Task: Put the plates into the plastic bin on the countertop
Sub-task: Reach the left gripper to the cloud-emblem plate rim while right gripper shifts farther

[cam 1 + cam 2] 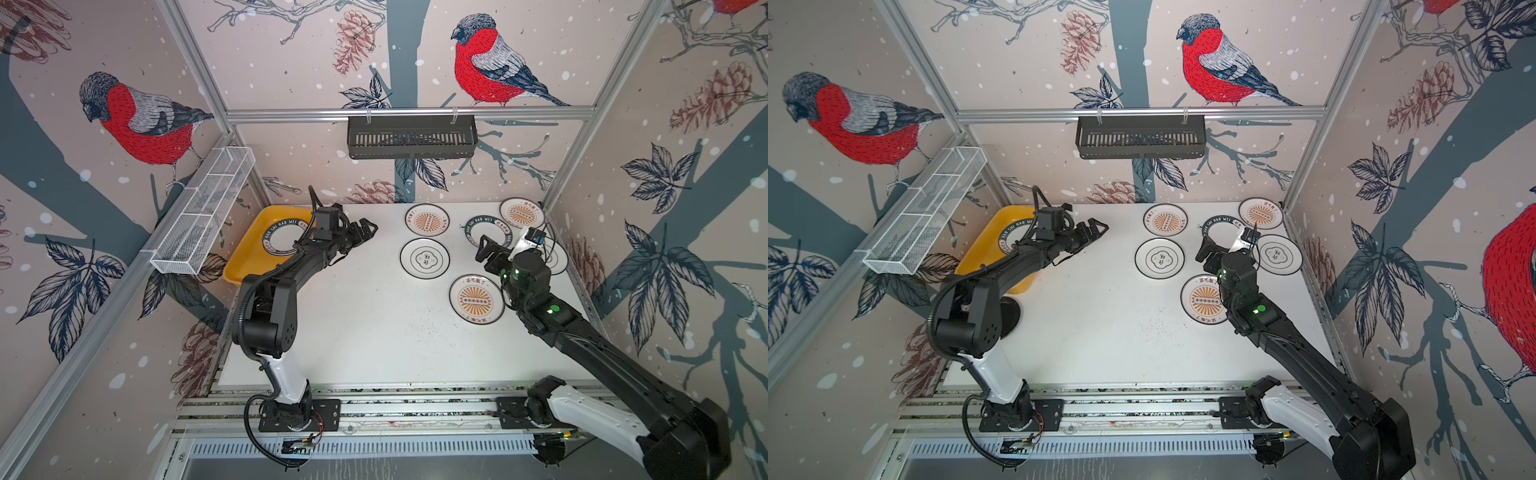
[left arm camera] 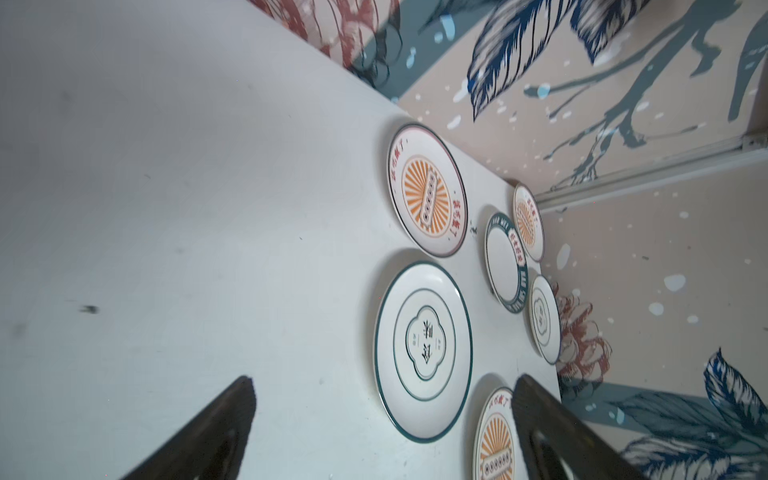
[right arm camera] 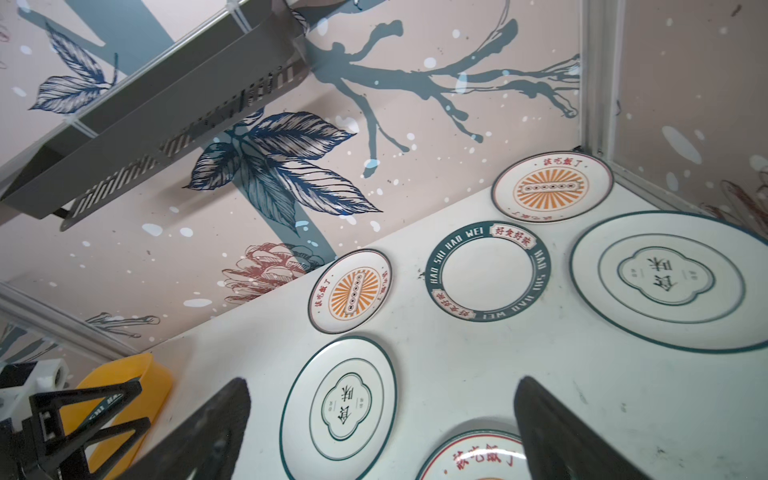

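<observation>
- A round white plate with a dark lettered ring (image 1: 279,240) lies in the shallow yellow-orange plastic bin (image 1: 249,253).
- Six other white plates (image 1: 424,258) lie on the white speckled countertop (image 1: 365,324), well apart from the bin.
- Left gripper (image 1: 368,229): jaws spread, empty, just beside the bin.
- Right gripper (image 1: 481,250): jaws spread, empty, above those six plates.

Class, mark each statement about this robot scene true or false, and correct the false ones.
1. A ringed plate lies in the bin. True.
2. The left gripper holds a plate. False: its jaws are open and empty, above the countertop beside the bin.
3. Three sunburst plates lie on the countertop. True.
4. The bin stands at the countertop's right side. False: in both top views it sits in the far left corner.
5. The right gripper is open. True.
</observation>
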Robot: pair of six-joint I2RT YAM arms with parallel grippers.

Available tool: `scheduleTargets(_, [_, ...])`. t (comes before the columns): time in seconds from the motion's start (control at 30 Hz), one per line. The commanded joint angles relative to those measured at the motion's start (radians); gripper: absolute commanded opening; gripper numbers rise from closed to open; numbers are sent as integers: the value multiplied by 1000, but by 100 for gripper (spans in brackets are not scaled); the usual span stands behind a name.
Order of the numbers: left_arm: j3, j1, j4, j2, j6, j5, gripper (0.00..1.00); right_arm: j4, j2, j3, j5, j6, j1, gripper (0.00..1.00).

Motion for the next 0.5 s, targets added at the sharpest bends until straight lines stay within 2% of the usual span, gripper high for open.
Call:
scheduleTargets(0.0, [13, -55, 53, 66, 7, 94, 96, -45, -15, -4, -2, 30, -25, 99])
scheduleTargets(0.2, [79, -129, 27, 194, 36, 128, 94, -83, -42, -4, -28, 47, -68, 100])
scheduleTargets(0.47, [97, -136, 10, 266, 52, 153, 92, -86, -45, -10, -21, 57, -79, 100])
